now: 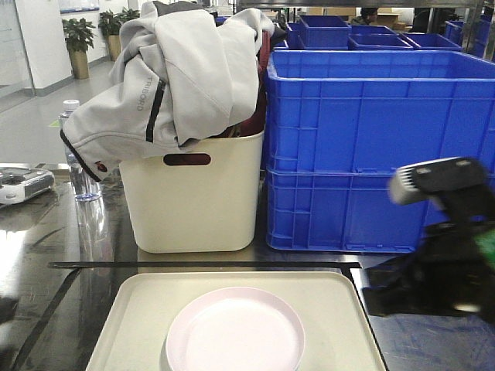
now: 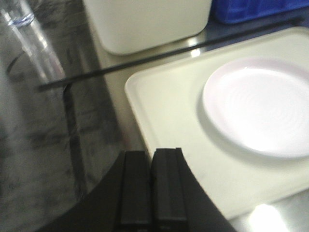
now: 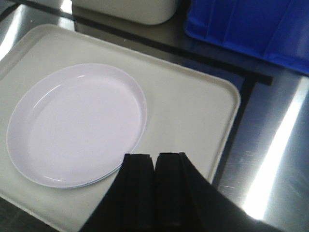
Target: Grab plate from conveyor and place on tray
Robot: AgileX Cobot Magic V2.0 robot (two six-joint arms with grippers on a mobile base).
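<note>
A pale pink plate [image 1: 235, 330] [image 2: 260, 106] [image 3: 77, 123] lies flat on the cream tray [image 1: 139, 313] [image 2: 169, 101] [image 3: 193, 101] at the near middle of the table. My left gripper [image 2: 151, 153] is shut and empty, held out to the left of the tray. Off to the right of the tray, my right gripper [image 3: 155, 155] hangs shut with nothing in it. The right arm [image 1: 441, 232] shows blurred at the right in the front view. The conveyor is out of view.
A tall cream bin [image 1: 193, 197] draped with a grey jacket [image 1: 170, 73] stands behind the tray. Stacked blue crates [image 1: 371, 147] fill the back right. A water bottle [image 1: 81, 166] and a small grey device [image 1: 23, 184] sit at the left. Black tape lines [image 1: 201, 265] cross the glossy table.
</note>
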